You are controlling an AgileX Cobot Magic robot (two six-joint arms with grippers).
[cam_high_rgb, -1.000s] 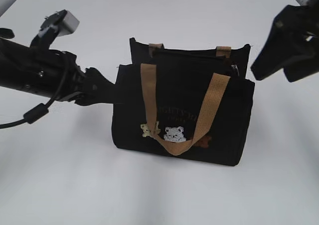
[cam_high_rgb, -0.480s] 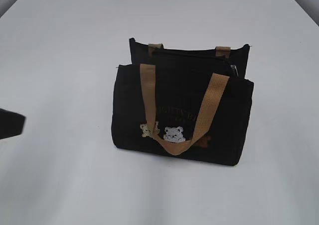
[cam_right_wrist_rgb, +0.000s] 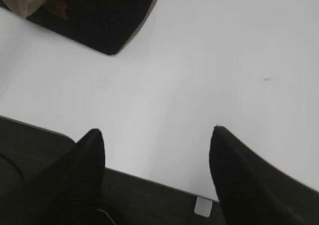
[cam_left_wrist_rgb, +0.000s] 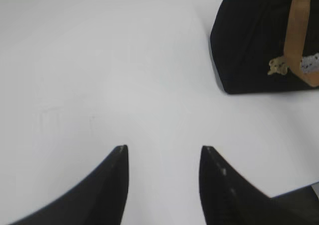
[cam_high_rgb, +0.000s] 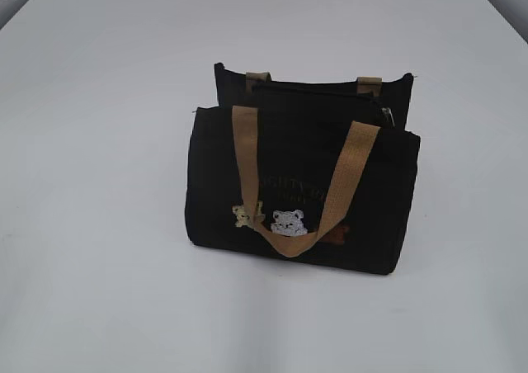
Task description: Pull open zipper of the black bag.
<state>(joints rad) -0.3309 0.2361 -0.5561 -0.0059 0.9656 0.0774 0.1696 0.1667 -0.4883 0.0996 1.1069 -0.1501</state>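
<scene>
Both arms have left the exterior view; left gripper (cam_left_wrist_rgb: pixel 162 153) and right gripper (cam_right_wrist_rgb: pixel 157 135) gape empty over white table (cam_high_rgb: pixel 99 290)

- Black bag (cam_high_rgb: pixel 301 183): black fabric; tan webbing handles (cam_high_rgb: pixel 346 179); faint olive lettering on its front.
- Bear patches (cam_high_rgb: pixel 288 222): cream, white and brown, below the lettering.
- Table (cam_high_rgb: pixel 99 224): plain white.
- Gripper fingers (cam_left_wrist_rgb: pixel 107 190): black.

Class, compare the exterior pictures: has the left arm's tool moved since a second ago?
Yes. It was at the picture's left edge; it has withdrawn leftward, out of the exterior view.
</scene>
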